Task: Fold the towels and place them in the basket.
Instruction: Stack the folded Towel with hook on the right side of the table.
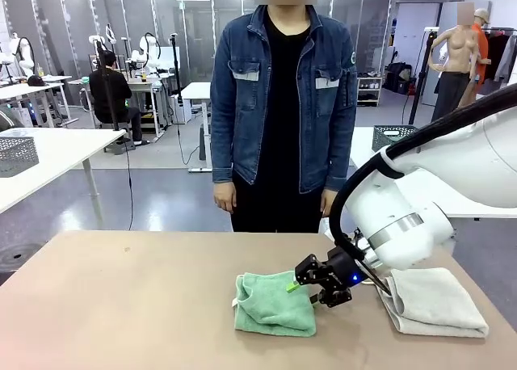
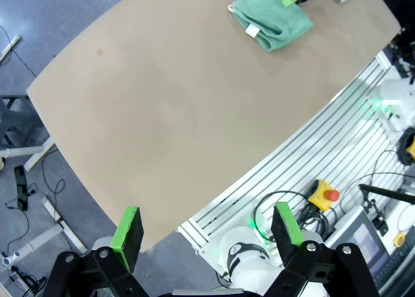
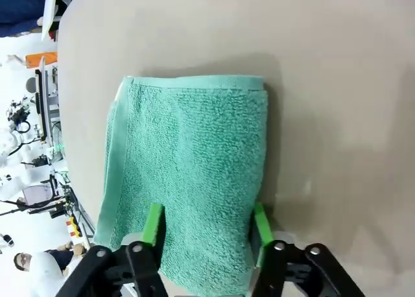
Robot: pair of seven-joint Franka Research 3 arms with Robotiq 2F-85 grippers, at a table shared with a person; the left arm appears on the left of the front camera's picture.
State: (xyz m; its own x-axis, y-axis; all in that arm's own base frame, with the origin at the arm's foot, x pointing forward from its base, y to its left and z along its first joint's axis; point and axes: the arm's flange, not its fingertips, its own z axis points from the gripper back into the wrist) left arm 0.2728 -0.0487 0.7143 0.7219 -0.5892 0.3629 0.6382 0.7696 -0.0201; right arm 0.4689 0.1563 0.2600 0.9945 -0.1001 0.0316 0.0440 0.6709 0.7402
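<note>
1. Right gripper [image 1: 302, 286] sits low at the green towel's [image 1: 273, 304] right edge; its pads [image 3: 153, 223] straddle the folded cloth, part-closed around it, not clearly pinching.
2. Left gripper [image 2: 209, 227] hangs spread wide above the table [image 2: 168, 109] edge, holding nothing.
3. White towel [image 1: 436, 302] lies folded near the table's right end, apart from the green.
</note>
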